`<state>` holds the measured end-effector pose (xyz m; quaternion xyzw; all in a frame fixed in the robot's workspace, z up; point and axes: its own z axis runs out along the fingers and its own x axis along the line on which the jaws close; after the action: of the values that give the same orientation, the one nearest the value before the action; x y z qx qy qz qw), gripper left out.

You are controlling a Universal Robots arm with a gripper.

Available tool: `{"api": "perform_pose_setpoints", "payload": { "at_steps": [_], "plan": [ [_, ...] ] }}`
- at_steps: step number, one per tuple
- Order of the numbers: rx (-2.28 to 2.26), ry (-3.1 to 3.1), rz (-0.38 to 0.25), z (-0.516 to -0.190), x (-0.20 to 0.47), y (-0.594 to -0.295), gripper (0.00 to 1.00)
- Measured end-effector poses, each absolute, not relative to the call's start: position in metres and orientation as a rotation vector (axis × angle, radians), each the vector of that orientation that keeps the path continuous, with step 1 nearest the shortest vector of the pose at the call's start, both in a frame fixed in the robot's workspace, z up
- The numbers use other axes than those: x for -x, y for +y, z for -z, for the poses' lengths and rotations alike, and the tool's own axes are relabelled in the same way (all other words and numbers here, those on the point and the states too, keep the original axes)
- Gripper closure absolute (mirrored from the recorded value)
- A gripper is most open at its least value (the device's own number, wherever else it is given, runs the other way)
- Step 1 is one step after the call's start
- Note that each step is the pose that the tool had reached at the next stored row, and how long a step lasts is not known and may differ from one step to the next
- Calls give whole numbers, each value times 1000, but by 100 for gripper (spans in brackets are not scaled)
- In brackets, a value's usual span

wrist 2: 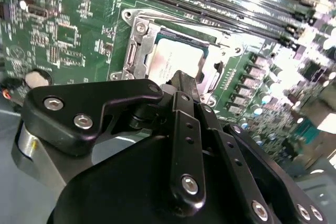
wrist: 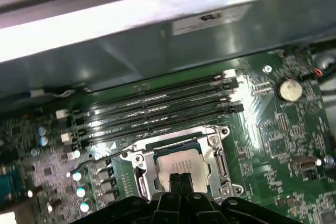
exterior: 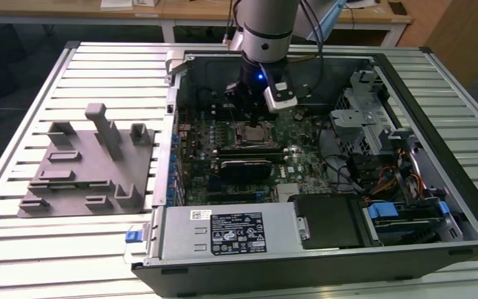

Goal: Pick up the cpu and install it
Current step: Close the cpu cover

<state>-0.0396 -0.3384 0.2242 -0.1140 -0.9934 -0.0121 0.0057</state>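
Metal socket frame (wrist: pixel 140 167) is ringing the silver-grey cpu (wrist: pixel 181 163), lying flat inside it | gripper (wrist: pixel 180 178) is hanging over the socket frame, fingertips pressed together, gripping nothing | cpu is sitting directly beneath the tips; contact unclear.

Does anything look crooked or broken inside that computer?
Nothing stands out. The cpu lies flat and square within its metal-framed socket, and the gripper hangs close above it.
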Motion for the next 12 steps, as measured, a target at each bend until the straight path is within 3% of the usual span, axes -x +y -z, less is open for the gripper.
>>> {"api": "perform_pose_setpoints", "payload": {
  "at_steps": [12],
  "plan": [
    [88, -3127, 31, -222, 39, -338, 89]
  ]
}}
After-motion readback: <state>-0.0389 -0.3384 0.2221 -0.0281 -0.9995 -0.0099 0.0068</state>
